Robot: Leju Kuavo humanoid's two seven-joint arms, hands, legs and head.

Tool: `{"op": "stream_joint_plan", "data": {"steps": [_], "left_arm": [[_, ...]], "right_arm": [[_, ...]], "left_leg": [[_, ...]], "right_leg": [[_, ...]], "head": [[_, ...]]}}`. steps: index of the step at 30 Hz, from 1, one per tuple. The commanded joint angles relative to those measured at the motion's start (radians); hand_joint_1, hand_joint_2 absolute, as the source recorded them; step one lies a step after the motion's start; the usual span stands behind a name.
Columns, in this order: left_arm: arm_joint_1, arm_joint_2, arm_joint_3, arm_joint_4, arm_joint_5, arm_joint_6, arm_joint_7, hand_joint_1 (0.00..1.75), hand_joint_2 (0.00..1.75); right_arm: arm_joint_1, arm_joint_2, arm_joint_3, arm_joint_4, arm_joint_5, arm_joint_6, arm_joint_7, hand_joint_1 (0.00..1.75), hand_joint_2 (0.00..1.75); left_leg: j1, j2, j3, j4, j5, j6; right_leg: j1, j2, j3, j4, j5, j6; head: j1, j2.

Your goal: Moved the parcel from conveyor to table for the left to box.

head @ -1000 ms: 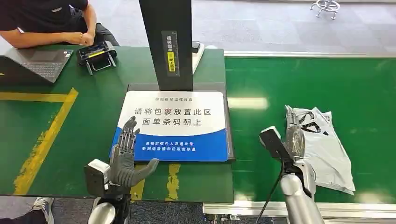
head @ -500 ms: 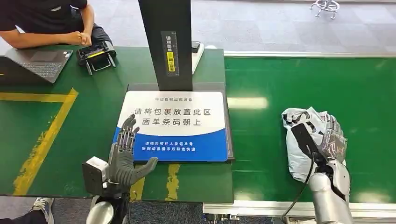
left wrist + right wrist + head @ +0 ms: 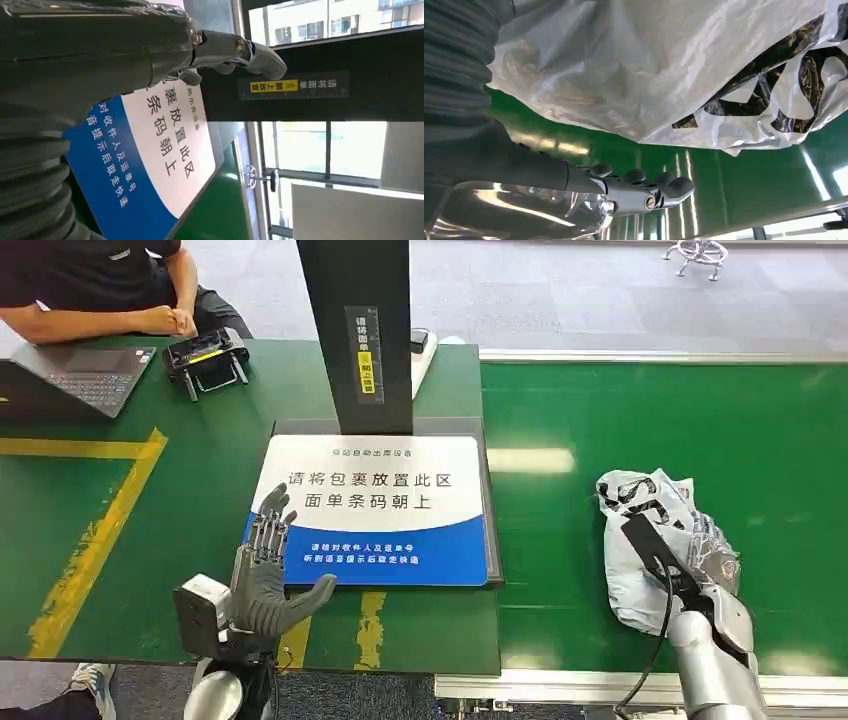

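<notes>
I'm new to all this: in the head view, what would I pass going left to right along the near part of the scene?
Yellow floor-style stripe → left hand → blue-and-white placard → grey parcel with the right hand.

Glaring off the green conveyor (image 3: 640, 430) in pale streaks under bright, even daylight; blowing out windows (image 3: 320, 150) behind; blurring slightly on the crinkled parcel (image 3: 664, 65) up close.

The head view looks steeply down from high over the table (image 3: 130, 490) and conveyor (image 3: 700, 420). Both wrist views sit close, turned sideways; the left shares the blue-and-white sign (image 3: 375, 510).
</notes>
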Motion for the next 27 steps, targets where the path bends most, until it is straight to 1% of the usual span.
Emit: {"op": "stream_joint_plan", "data": {"steps": [1, 4, 5, 6, 8, 15, 17, 18, 19, 21, 22, 23, 24, 25, 26, 27], "left_arm": [[-0.017, 0.004, 0.012, 0.019, 0.002, -0.002, 0.007, 0.0, 1.75], [-0.017, 0.004, 0.012, 0.019, 0.002, -0.002, 0.007, 0.0, 1.75], [-0.017, 0.004, 0.012, 0.019, 0.002, -0.002, 0.007, 0.0, 1.75], [-0.018, 0.003, 0.014, 0.022, 0.002, -0.002, 0.007, 0.0, 1.75], [-0.02, 0.001, 0.013, 0.024, 0.001, -0.003, 0.007, 0.0, 1.75], [-0.023, -0.006, 0.007, 0.037, -0.005, -0.004, 0.012, 0.0, 1.75], [-0.026, -0.006, 0.003, 0.048, -0.006, -0.005, 0.013, 0.0, 1.75], [-0.027, -0.005, 0.0, 0.055, -0.007, -0.006, 0.012, 0.0, 1.75], [-0.03, -0.004, -0.002, 0.063, -0.008, -0.007, 0.012, 0.0, 1.75], [-0.036, -0.005, -0.007, 0.075, -0.009, -0.009, 0.008, 0.0, 1.75], [-0.04, -0.007, -0.01, 0.086, -0.008, -0.011, 0.005, 0.0, 1.75], [-0.044, -0.009, -0.012, 0.094, -0.008, -0.012, 0.005, 0.0, 1.75], [-0.049, -0.012, -0.014, 0.107, -0.008, -0.013, 0.003, 0.0, 1.75], [-0.054, -0.013, -0.016, 0.119, -0.008, -0.013, 0.0, 0.0, 1.75], [-0.057, -0.015, -0.018, 0.125, -0.008, -0.013, -0.002, 0.0, 1.75], [-0.059, -0.016, -0.019, 0.132, -0.007, -0.012, -0.005, 0.0, 1.75]], "right_arm": [[-0.043, 0.005, -0.017, 0.087, 0.004, 0.009, 0.0, 0.0, 1.75], [-0.043, 0.005, -0.017, 0.087, 0.004, 0.009, 0.0, 0.0, 1.75], [-0.043, 0.005, -0.017, 0.087, 0.004, 0.009, 0.0, 0.0, 1.75], [-0.05, 0.003, -0.007, 0.109, 0.006, 0.059, -0.012, 0.0, 1.75], [-0.052, 0.012, 0.01, 0.128, 0.014, 0.094, -0.016, 0.0, 1.75], [-0.039, 0.027, 0.051, 0.164, 0.045, 0.129, 0.012, 0.0, 1.75], [-0.031, 0.026, 0.057, 0.171, 0.047, 0.142, 0.014, 0.0, 1.75], [-0.026, 0.027, 0.06, 0.175, 0.048, 0.148, 0.013, 0.51, 1.75], [-0.023, 0.026, 0.068, 0.181, 0.052, 0.163, 0.012, 1.64, 1.75], [-0.012, 0.02, 0.085, 0.196, 0.061, 0.206, 0.013, 1.75, 1.75], [-0.007, 0.015, 0.098, 0.212, 0.068, 0.241, 0.018, 1.71, 1.75], [0.001, 0.014, 0.102, 0.219, 0.072, 0.246, 0.019, 1.66, 1.75], [0.008, 0.014, 0.111, 0.236, 0.078, 0.263, 0.017, 1.66, 1.75], [0.011, 0.014, 0.117, 0.253, 0.079, 0.283, 0.013, 1.66, 1.75], [0.016, 0.016, 0.117, 0.26, 0.078, 0.286, 0.011, 1.62, 1.75], [0.018, 0.018, 0.119, 0.269, 0.077, 0.288, 0.009, 1.68, 1.75]], "left_leg": [[0.0, 0.002, 0.002, -0.001, 0.0, 0.0], [0.0, 0.001, 0.001, -0.001, 0.0, 0.0], [0.0, 0.002, 0.003, -0.002, 0.001, 0.0], [0.0, 0.002, 0.002, -0.001, 0.0, 0.0], [0.0, 0.002, 0.002, -0.001, 0.0, 0.0], [0.001, 0.003, 0.004, -0.002, 0.0, 0.0], [0.001, 0.001, 0.003, -0.002, 0.0, 0.0], [0.001, 0.001, 0.002, -0.001, 0.0, 0.0], [0.001, 0.0, 0.003, -0.002, 0.0, 0.0], [0.001, 0.0, 0.003, -0.001, 0.0, 0.0], [0.001, 0.001, 0.004, -0.003, 0.001, 0.0], [0.001, 0.0, 0.005, -0.004, 0.001, 0.0], [0.001, -0.001, 0.003, -0.002, 0.001, 0.0], [0.001, -0.002, 0.005, -0.004, 0.002, 0.0], [0.001, -0.002, 0.005, -0.002, 0.001, 0.0], [0.001, -0.002, 0.006, -0.003, 0.001, 0.0]], "right_leg": [[0.001, 0.001, 0.002, -0.001, 0.001, -0.004], [0.0, 0.001, 0.001, -0.001, 0.001, -0.002], [0.001, 0.001, 0.002, -0.002, 0.001, -0.004], [0.001, 0.001, 0.001, -0.001, 0.001, -0.003], [0.001, 0.001, 0.001, -0.001, 0.001, -0.003], [0.001, 0.002, 0.003, -0.002, 0.001, -0.004], [0.001, 0.001, 0.002, -0.002, 0.001, -0.003], [0.001, 0.0, 0.002, -0.001, 0.001, -0.003], [0.001, 0.0, 0.003, -0.002, 0.001, -0.003], [0.001, 0.0, 0.003, -0.002, 0.001, -0.002], [0.001, 0.0, 0.004, -0.003, 0.001, -0.004], [0.002, -0.001, 0.005, -0.004, 0.001, -0.005], [0.001, -0.002, 0.004, -0.002, 0.0, -0.003], [0.002, -0.003, 0.006, -0.004, 0.001, -0.004], [0.002, -0.002, 0.005, -0.003, 0.0, -0.003], [0.002, -0.003, 0.007, -0.004, 0.001, -0.003]], "head": [[0.0, 0.0], [0.0, 0.0], [0.0, 0.0], [0.0, 0.0], [0.0, 0.0], [0.0, 0.0], [0.0, 0.0], [0.0, 0.0], [0.0, 0.0], [0.0, 0.0], [0.0, 0.0], [0.0, 0.0], [0.0, 0.0], [0.0, 0.0], [0.0, 0.0], [0.0, 0.0]]}}
